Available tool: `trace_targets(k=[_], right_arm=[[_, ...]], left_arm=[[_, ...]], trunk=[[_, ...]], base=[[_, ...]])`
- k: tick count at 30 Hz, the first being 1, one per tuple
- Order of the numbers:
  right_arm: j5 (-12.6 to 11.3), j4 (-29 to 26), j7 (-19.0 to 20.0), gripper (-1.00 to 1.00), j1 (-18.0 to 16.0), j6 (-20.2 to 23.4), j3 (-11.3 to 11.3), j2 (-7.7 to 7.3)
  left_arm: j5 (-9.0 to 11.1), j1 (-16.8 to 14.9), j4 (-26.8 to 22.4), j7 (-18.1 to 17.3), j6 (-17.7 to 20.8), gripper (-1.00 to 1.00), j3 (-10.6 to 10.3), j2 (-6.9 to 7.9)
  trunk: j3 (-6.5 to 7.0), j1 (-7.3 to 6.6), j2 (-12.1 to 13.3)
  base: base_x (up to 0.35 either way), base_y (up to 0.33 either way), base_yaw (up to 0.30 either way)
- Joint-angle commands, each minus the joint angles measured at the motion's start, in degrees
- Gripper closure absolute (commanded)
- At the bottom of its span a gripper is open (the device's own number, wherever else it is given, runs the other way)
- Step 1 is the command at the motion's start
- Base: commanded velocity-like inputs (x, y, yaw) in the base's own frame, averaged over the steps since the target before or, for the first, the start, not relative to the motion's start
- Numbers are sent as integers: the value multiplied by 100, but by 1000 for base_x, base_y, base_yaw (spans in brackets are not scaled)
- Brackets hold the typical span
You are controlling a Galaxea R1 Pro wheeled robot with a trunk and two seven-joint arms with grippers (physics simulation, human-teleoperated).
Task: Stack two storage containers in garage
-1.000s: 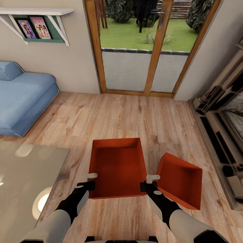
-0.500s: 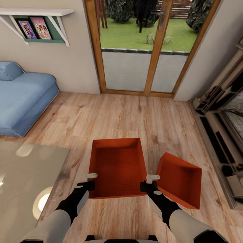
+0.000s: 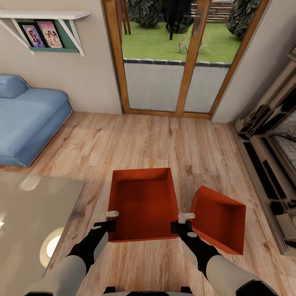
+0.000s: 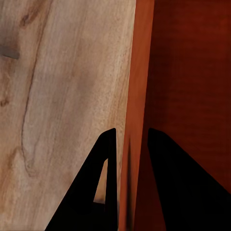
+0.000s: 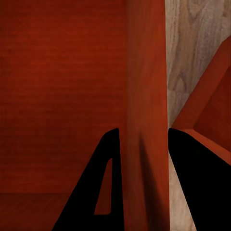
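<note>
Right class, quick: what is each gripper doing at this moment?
Left gripper: fingers straddle the left wall of the storage container, closed on it.
Right gripper: closed on the same container's right wall.

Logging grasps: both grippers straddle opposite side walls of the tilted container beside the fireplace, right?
Not quite. Both the left gripper and right gripper straddle walls of the level container, per the head view. The tilted container beside it is ungripped.
</note>
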Motion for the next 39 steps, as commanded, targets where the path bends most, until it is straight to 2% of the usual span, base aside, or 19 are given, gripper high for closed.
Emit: trace_targets(k=[1, 10, 39], right_arm=[[-51, 13, -59, 100, -4, -32, 45, -19], [-61, 13, -74, 100, -4, -41, 37, -19], [-66, 18, -75, 100, -4, -44, 34, -19]], left_arm=[[-39, -3, -17, 56, 42, 100, 27, 3], [-39, -3, -49, 59, 42, 100, 29, 9], [-39, -3, -52, 59, 40, 100, 27, 3]], trunk=[[-7, 3, -9], [12, 3, -9], [276, 3, -9]], base=[[0, 0, 0], [0, 0, 0], [0, 0, 0]])
